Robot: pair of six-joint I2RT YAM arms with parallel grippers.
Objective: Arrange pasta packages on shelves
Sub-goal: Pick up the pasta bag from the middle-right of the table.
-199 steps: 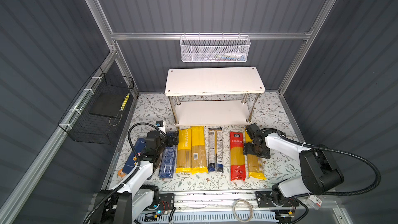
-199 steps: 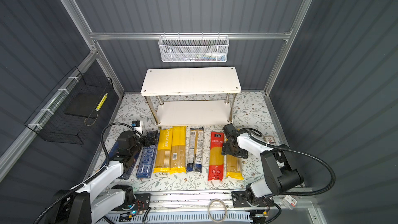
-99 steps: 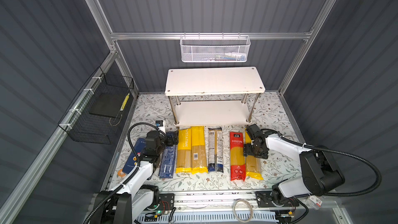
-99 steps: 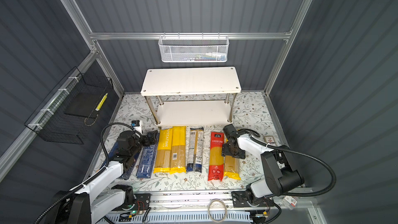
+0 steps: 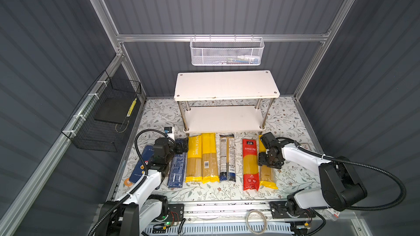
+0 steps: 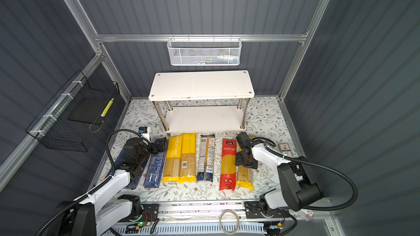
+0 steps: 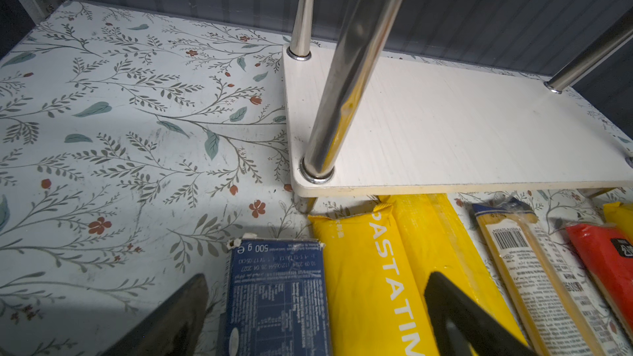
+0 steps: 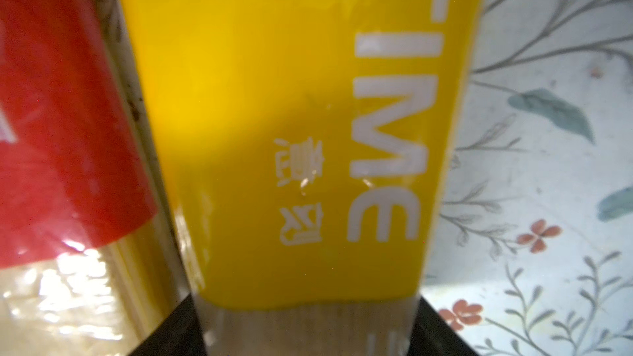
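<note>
A lab test booth: grey ribbed walls (image 5: 216, 3), aluminium frame (image 5: 222, 38), floral-papered tabletop (image 5: 286, 119)

Both top views look steeply down from high over the front edge toward the grey ribbed back wall (image 5: 204, 14), sharing nearly the whole floral-patterned bench (image 5: 286, 119). The left wrist camera sits low and near, facing the two-tier white rack on chrome legs (image 7: 445, 125). The right wrist camera presses close, blurred, over a long yellow plastic spaghetti bag (image 8: 257, 80).
</note>
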